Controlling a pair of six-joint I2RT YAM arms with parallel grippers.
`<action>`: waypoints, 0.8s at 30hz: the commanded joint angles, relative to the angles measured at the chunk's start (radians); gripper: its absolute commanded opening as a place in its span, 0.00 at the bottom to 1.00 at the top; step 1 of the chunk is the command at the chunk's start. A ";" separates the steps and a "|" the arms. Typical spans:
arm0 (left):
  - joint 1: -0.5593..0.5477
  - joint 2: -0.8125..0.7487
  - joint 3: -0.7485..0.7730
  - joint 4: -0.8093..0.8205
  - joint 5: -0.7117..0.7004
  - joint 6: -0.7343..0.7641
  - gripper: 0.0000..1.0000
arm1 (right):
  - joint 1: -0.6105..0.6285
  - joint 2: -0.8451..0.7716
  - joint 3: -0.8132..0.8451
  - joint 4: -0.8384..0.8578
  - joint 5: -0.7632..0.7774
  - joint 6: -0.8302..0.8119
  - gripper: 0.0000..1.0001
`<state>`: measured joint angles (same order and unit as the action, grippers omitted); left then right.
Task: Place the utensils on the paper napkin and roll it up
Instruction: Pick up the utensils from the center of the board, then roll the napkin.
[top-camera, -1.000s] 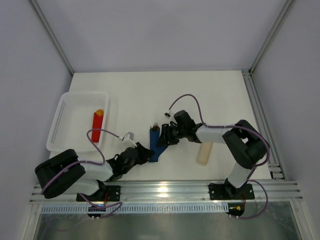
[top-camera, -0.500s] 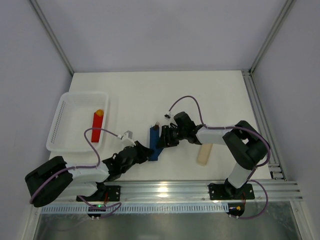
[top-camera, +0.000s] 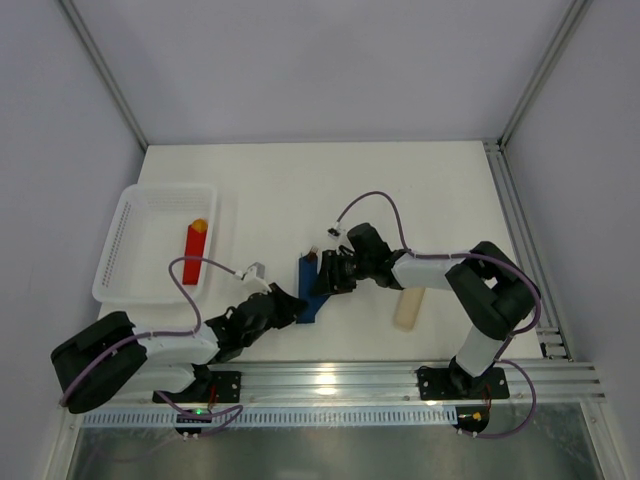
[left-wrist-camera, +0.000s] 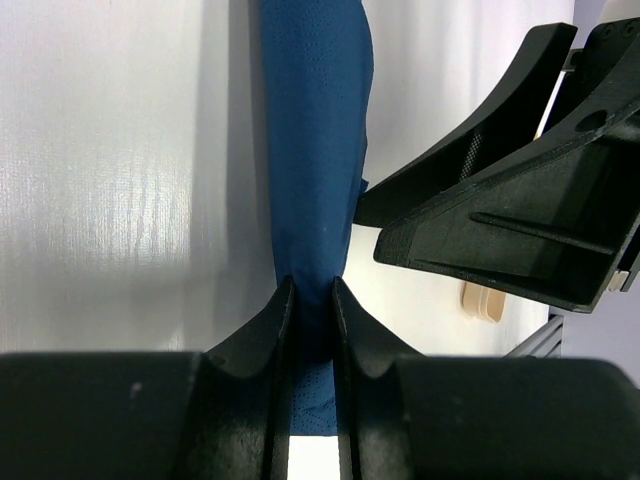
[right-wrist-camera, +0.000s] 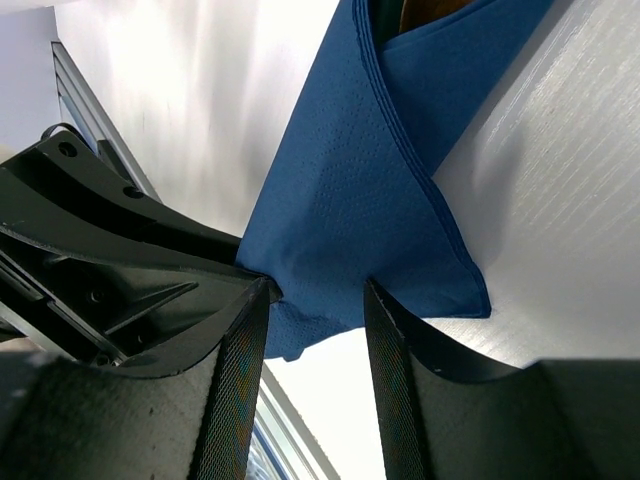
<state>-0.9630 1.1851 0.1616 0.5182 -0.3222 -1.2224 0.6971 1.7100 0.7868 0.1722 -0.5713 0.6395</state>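
The paper napkin (top-camera: 312, 290) lies folded into a narrow blue roll at the table's middle front. Dark and copper utensil tips (top-camera: 312, 254) poke out of its far end, and a copper bit (right-wrist-camera: 430, 10) shows inside the fold. My left gripper (top-camera: 293, 303) is shut on the roll's near end, with the blue paper (left-wrist-camera: 318, 150) pinched between its fingers (left-wrist-camera: 312, 285). My right gripper (top-camera: 325, 280) stands open at the roll's right side. Its fingertips (right-wrist-camera: 320, 290) straddle the napkin's edge (right-wrist-camera: 350, 220) without pressing it.
A white basket (top-camera: 125, 250) at the left holds a red block with an orange tip (top-camera: 194, 252). A pale beige bar (top-camera: 409, 305) lies right of the napkin, under the right arm. The metal rail runs along the near edge.
The left arm's elbow has dropped lower toward the near edge. The napkin roll and both grippers have barely shifted.
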 joint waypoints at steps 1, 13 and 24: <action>-0.006 -0.036 0.027 0.009 -0.032 0.012 0.00 | 0.010 -0.044 -0.003 0.039 -0.012 0.015 0.47; -0.006 -0.119 0.042 -0.055 -0.043 0.027 0.00 | 0.024 -0.044 0.003 0.073 -0.027 0.043 0.50; -0.006 -0.137 0.035 -0.046 -0.043 0.023 0.00 | 0.024 -0.030 0.005 0.150 -0.071 0.098 0.50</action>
<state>-0.9630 1.0691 0.1684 0.4438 -0.3332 -1.2209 0.7136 1.7081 0.7849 0.2443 -0.6132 0.7132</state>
